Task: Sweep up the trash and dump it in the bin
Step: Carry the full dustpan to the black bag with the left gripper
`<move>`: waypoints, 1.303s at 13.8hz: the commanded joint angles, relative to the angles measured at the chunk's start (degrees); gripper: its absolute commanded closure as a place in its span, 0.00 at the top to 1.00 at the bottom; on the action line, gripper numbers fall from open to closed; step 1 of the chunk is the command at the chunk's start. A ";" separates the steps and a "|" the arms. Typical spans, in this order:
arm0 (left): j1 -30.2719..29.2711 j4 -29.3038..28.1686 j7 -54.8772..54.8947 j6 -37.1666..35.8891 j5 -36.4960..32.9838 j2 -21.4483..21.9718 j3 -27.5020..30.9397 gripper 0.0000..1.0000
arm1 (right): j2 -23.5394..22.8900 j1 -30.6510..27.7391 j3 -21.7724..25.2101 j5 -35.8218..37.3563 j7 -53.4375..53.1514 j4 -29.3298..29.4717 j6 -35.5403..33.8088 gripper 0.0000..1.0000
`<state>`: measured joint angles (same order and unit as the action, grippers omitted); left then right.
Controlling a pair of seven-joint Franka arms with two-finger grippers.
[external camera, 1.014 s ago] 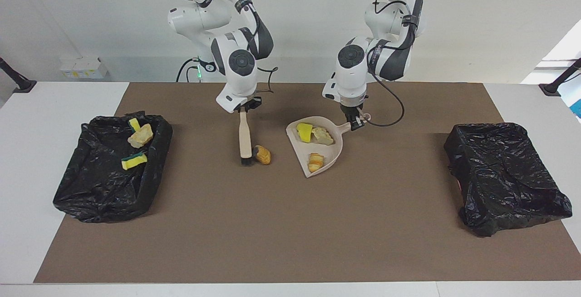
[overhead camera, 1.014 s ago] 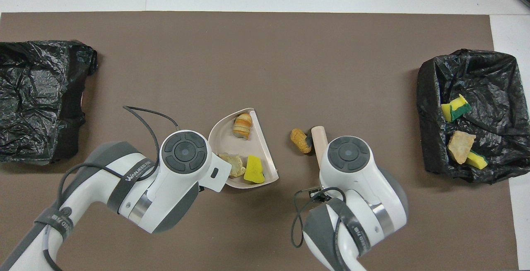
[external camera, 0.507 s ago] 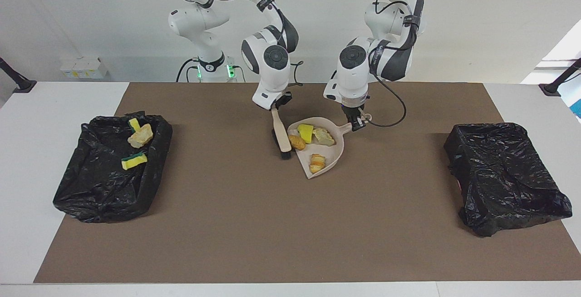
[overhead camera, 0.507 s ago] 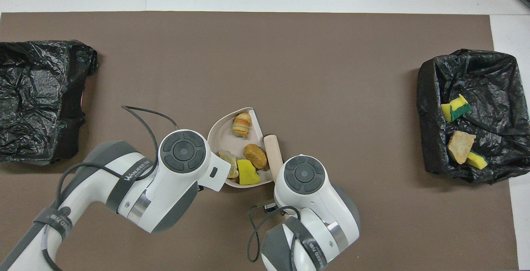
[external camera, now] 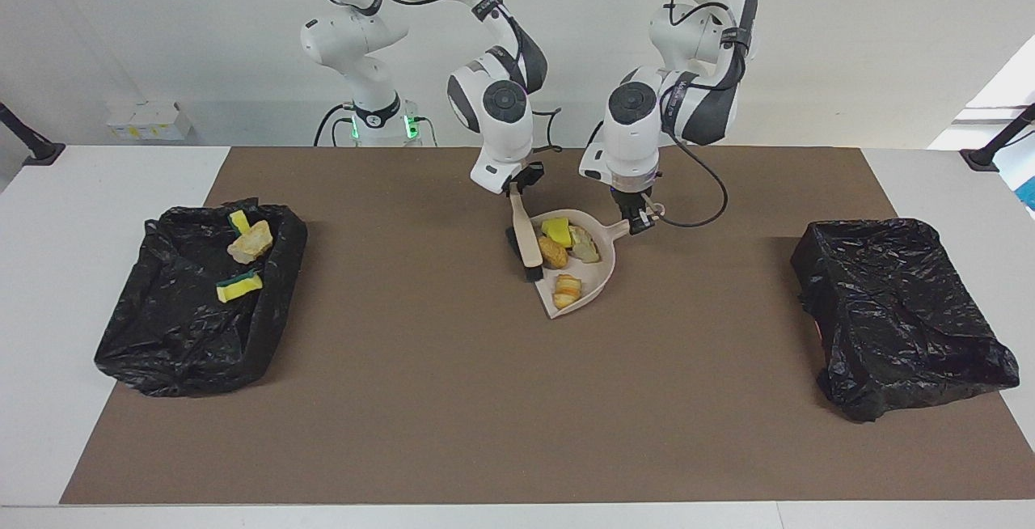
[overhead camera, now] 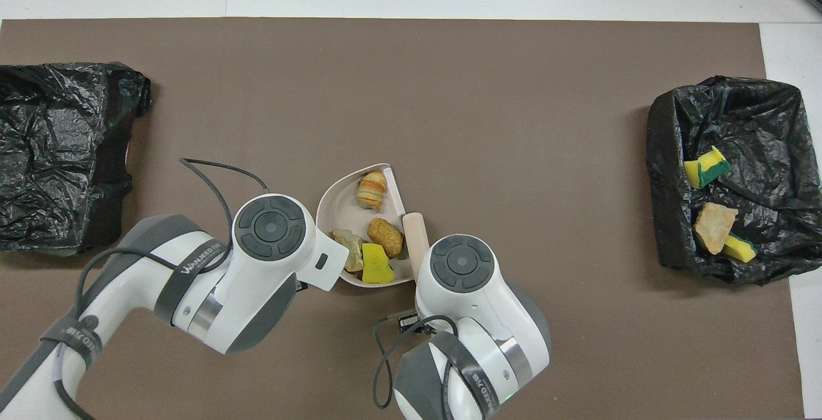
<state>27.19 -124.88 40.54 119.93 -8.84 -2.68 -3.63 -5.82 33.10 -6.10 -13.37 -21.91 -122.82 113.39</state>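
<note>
Left gripper (external camera: 635, 220) grips the dustpan (external camera: 594, 280) handle at the end nearer the robots; pan body extends from it, farther from the robots. Right gripper (external camera: 516, 188) holds the brush (external camera: 528, 239) handle top, brush hanging below it, bristles at the pan's open edge, toward the right arm's end. Four trash pieces (external camera: 566, 250) lie in the pan between the two grippers. Lined bin (external camera: 166, 335) with three more pieces sits well apart, toward the right arm's end; second bin (external camera: 897, 315) toward the left arm's end.
</note>
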 commanded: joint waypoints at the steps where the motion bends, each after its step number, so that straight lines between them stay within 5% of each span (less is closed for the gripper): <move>1: -2.92 0.25 8.38 2.41 -0.30 -0.22 -0.15 0.00 | 3.61 -1.71 -0.32 1.24 0.38 2.14 -5.71 0.00; 6: -8.98 4.37 18.78 1.71 1.20 0.74 -0.24 0.00 | 5.73 -2.42 -0.67 1.15 -2.51 5.93 -11.97 0.00; 9: -14.42 6.84 25.87 1.09 1.20 2.41 -0.15 0.00 | 6.79 -0.93 -1.11 1.07 -8.39 4.08 -8.81 0.00; 12: -21.35 8.16 28.36 0.13 1.20 4.61 0.29 0.00 | 3.11 4.59 -1.11 1.15 -15.59 2.85 -2.66 0.00; 18: -37.27 15.54 44.58 -2.96 6.56 2.77 0.38 0.00 | -1.56 11.28 -1.11 1.07 -22.12 0.67 4.36 0.00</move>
<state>-5.22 -112.24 79.56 118.30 -4.58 1.33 -2.50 -7.68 43.84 -7.21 -13.09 -42.69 -120.32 115.14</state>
